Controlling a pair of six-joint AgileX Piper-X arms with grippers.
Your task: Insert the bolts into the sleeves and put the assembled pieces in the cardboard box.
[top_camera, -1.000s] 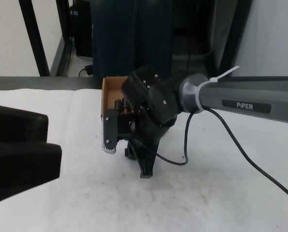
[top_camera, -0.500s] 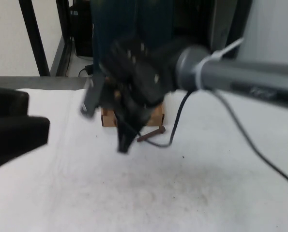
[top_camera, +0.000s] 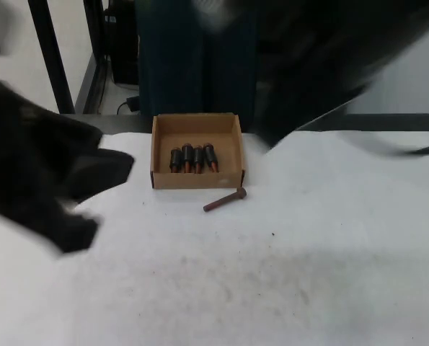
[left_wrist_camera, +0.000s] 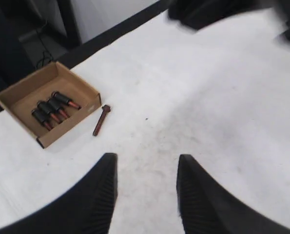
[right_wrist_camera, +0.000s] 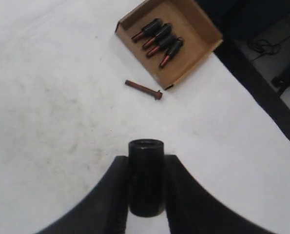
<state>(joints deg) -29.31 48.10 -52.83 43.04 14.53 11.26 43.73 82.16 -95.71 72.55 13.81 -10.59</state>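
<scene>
Your right gripper [right_wrist_camera: 145, 163] pinches a black sleeve [right_wrist_camera: 146, 180] between its fingers, the sleeve's long axis running along them with the open bore at the outer end. Your left gripper [left_wrist_camera: 147, 161] is spread wide and holds nothing. The loose bolt [top_camera: 225, 200] lies flat on the bench [top_camera: 272, 288] just in front of the cardboard box [top_camera: 196, 179], slanted, head toward the box's right front corner. Four assembled pieces [top_camera: 192, 158] lie side by side in the box. Bare white bench surrounds the bolt on the near side, and the bench's far edge runs just behind the box.

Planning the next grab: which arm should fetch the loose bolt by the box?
Probably left: the left hand is open and empty, the bolt in its view; the right hand holds a sleeve.
</scene>
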